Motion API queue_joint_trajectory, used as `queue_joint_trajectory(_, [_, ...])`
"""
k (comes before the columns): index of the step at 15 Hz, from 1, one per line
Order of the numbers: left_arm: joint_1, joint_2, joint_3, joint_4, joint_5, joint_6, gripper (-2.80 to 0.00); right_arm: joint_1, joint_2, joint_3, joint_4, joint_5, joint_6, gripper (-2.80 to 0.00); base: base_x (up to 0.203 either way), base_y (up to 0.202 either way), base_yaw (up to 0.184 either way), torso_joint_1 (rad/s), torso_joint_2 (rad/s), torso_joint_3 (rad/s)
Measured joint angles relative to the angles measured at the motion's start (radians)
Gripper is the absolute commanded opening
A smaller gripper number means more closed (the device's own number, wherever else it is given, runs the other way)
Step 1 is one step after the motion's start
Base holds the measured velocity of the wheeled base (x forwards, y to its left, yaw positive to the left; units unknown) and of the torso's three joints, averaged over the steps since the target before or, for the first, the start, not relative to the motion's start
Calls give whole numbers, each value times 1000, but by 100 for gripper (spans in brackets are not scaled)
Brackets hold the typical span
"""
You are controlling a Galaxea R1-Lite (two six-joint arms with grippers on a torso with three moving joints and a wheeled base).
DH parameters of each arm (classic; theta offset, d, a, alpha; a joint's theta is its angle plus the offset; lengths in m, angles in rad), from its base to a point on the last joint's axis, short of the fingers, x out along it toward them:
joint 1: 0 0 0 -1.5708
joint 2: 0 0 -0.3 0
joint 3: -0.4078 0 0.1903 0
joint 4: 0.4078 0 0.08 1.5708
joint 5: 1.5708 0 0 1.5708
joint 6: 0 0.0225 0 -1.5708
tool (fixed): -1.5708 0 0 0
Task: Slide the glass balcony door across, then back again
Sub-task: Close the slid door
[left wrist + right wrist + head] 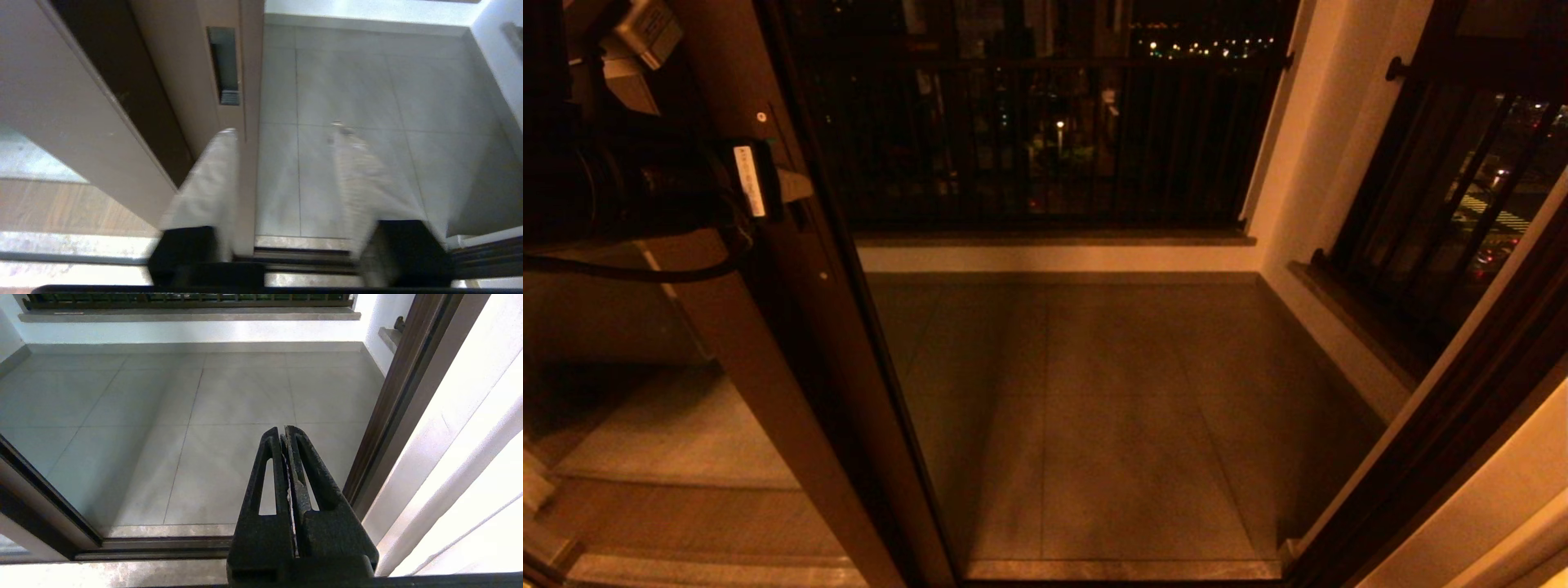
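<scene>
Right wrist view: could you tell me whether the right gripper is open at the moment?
No, the right gripper is shut and empty, hanging over the balcony floor tiles.

A white label with dark print is seen on the left arm's wrist in the head view, but no text can be read

Wide gap open right of dark brown-framed glass balcony door, tiled balcony floor bare through it. Far side blocked by dark metal railing; right edge bounded by brown fixed door frame.
</scene>
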Motion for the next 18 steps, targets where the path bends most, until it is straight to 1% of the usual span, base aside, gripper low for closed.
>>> queue_joint_trajectory(2, [0, 8, -9, 1, 8, 3, 0, 0, 0, 0, 0, 0, 0, -280, 0, 0, 0, 0, 0, 0])
queue_joint_trajectory(3, [-1, 10, -29, 7, 9, 12, 0, 0, 0, 0, 0, 0, 0, -280, 0, 0, 0, 0, 0, 0])
queue_joint_trajectory(5, [-1, 11, -80, 16, 11, 49, 0, 0, 0, 0, 0, 0, 0, -280, 0, 0, 0, 0, 0, 0])
queue_joint_trajectory(6, [0, 7, -86, 18, 11, 52, 0, 0, 0, 0, 0, 0, 0, -280, 0, 0, 0, 0, 0, 0])
queue_joint_trajectory(9, [1, -25, -41, 20, 6, 50, 0, 0, 0, 0, 0, 0, 0, -280, 0, 0, 0, 0, 0, 0])
queue_joint_trajectory(10, [1, -36, -21, 22, -1, 43, 0, 0, 0, 0, 0, 0, 0, -280, 0, 0, 0, 0, 0, 0])
queue_joint_trajectory(11, [2, -45, 7, 24, -21, 36, 0, 0, 0, 0, 0, 0, 0, -280, 0, 0, 0, 0, 0, 0])
queue_joint_trajectory(12, [12, -51, 27, 24, -67, 33, 0, 0, 0, 0, 0, 0, 0, -280, 0, 0, 0, 0, 0, 0])
queue_joint_trajectory(15, [100, -45, 24, 20, -299, 25, 0, 0, 0, 0, 0, 0, 0, -280, 0, 0, 0, 0, 0, 0])
queue_joint_trajectory(16, [122, -27, 11, 18, -356, 17, 0, 0, 0, 0, 0, 0, 0, -280, 0, 0, 0, 0, 0, 0])
queue_joint_trajectory(17, [134, -9, 1, 14, -380, 13, 0, 0, 0, 0, 0, 0, 0, -280, 0, 0, 0, 0, 0, 0])
queue_joint_trajectory(18, [150, 10, -5, 5, -386, 11, 0, 0, 0, 0, 0, -1, 0, -280, 0, 0, 0, 0, 0, 0])
